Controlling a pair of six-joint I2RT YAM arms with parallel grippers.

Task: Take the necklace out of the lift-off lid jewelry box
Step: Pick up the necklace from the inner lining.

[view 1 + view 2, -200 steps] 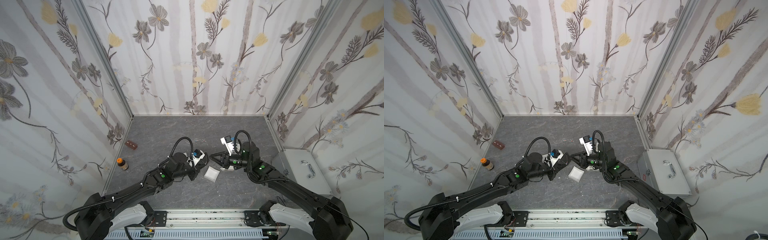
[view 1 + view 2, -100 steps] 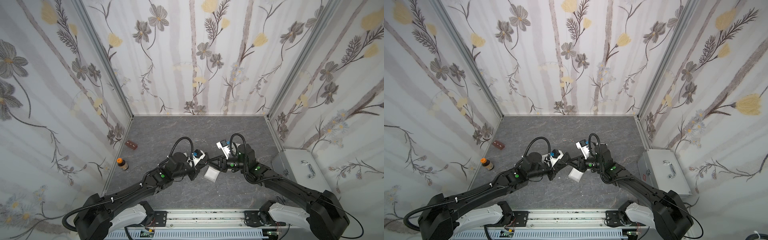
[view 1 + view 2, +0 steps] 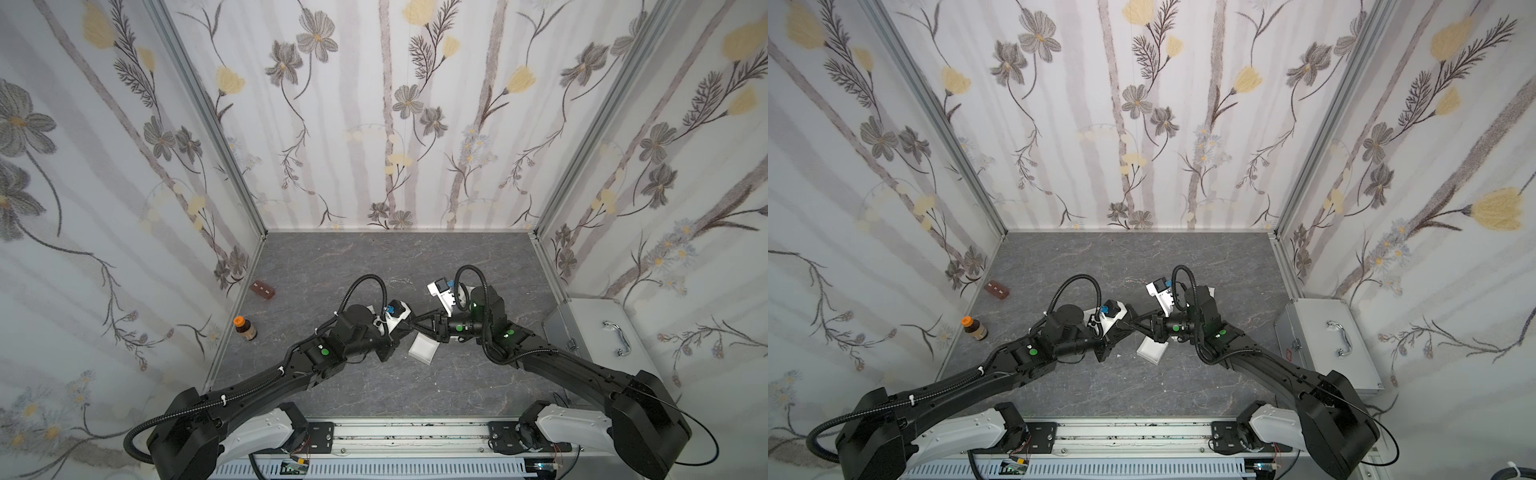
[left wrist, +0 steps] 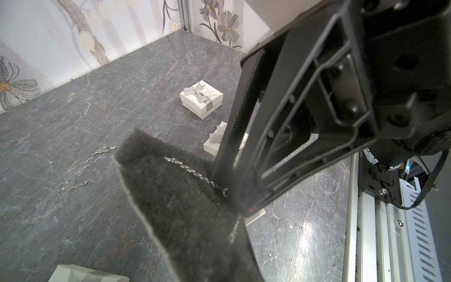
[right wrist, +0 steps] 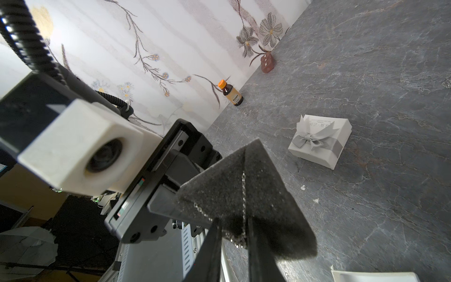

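In both top views the left gripper (image 3: 406,330) and the right gripper (image 3: 1140,325) meet tip to tip over the grey marbled bench (image 3: 374,266). They are just above a white open cardboard box base (image 3: 423,348). What sits between them is too dark to read there.

In the left wrist view a grey square foam pad (image 4: 175,200) juts up in the foreground. A thin silver necklace chain (image 4: 192,171) is draped across its face. The right gripper's black fingers (image 4: 231,151) come in at the pad's edge where the chain crosses. A 2nd silver chain (image 4: 78,168) lies loose on the bench. Beyond it stand 2 closed white gift boxes with grey bows (image 4: 201,100).

In the right wrist view the left gripper's fingers are pressed together on 1 corner of the pad. The right gripper's 2 fingers stand narrowly apart with the chain hanging in the gap between them. Whether they touch it I cannot tell.
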